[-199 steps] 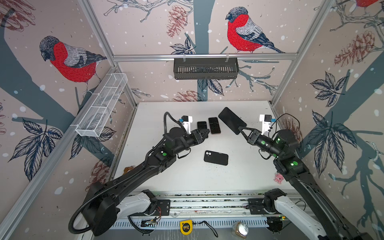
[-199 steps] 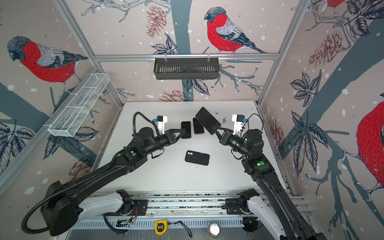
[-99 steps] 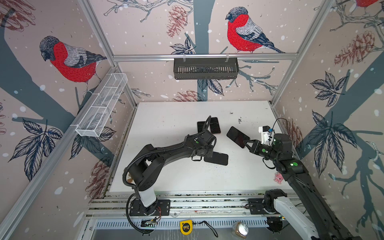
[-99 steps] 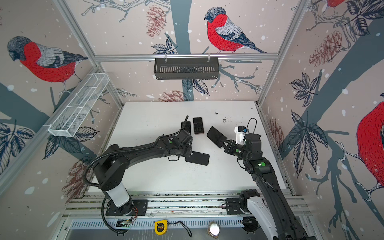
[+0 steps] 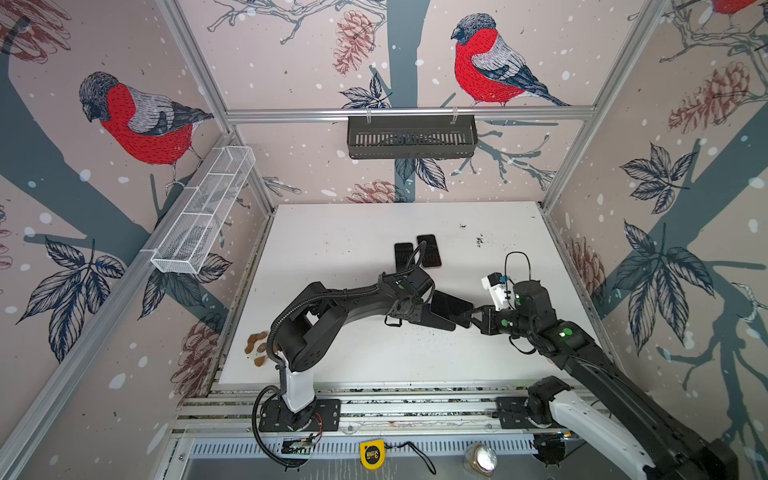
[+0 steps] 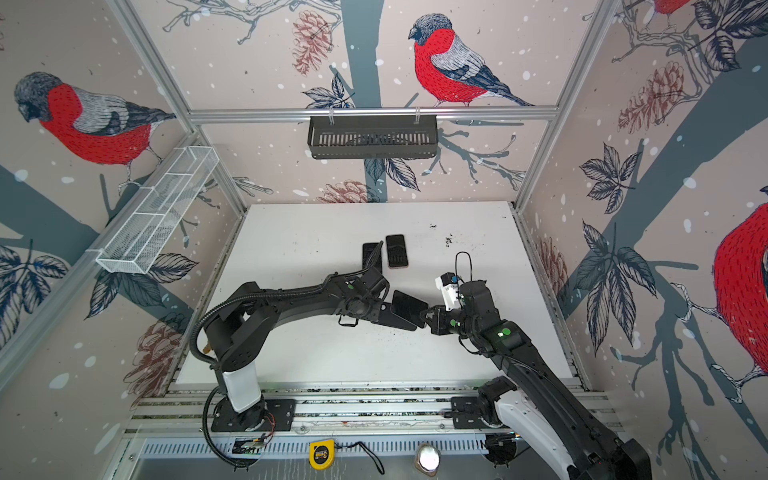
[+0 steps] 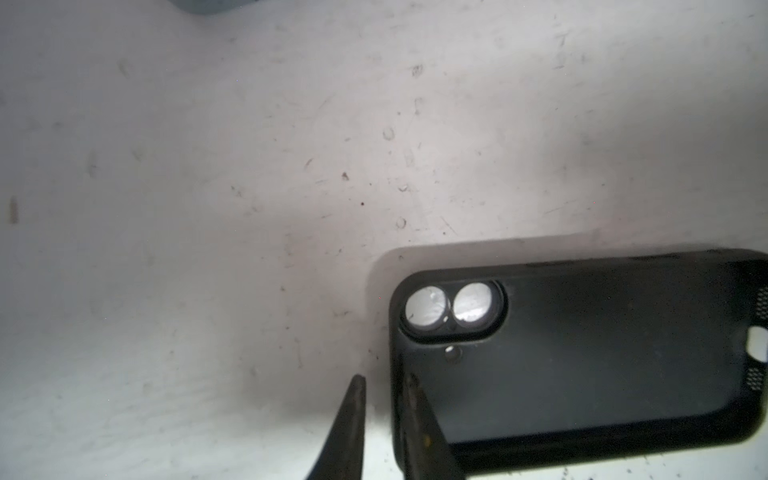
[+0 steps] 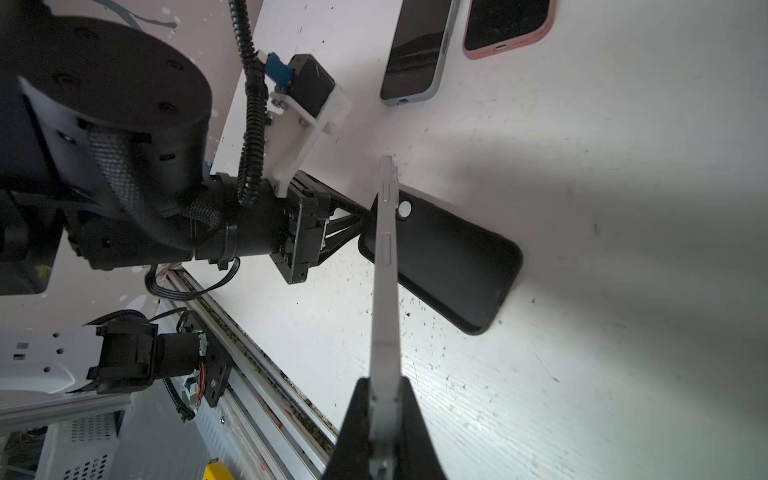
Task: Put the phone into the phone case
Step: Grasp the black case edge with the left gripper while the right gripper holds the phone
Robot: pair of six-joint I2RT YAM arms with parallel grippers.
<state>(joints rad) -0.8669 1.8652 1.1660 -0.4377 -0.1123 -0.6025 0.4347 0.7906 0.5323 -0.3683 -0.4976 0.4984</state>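
Right pincer (image 8: 384, 384) clamped on short end of phone (image 8: 384, 249). Phone airborne over phone case (image 8: 453, 266); I cannot tell if they touch. Left pincer (image 7: 386, 380) closing astride case's end wall beside lens cutout.

Case flat, mid-worktop (image 5: 332, 249), nearer front edge.

Risks, my judgement:
- Left finger (image 7: 419, 424) inside wall blocks phone's end from seating.
- Skewed phone jams corner on rim.
- Thin-wall pinch slips, case skates.

Case long axis roughly along front edge, cutout end toward left edge. Phone long axis near-parallel, free end toward left pincer.
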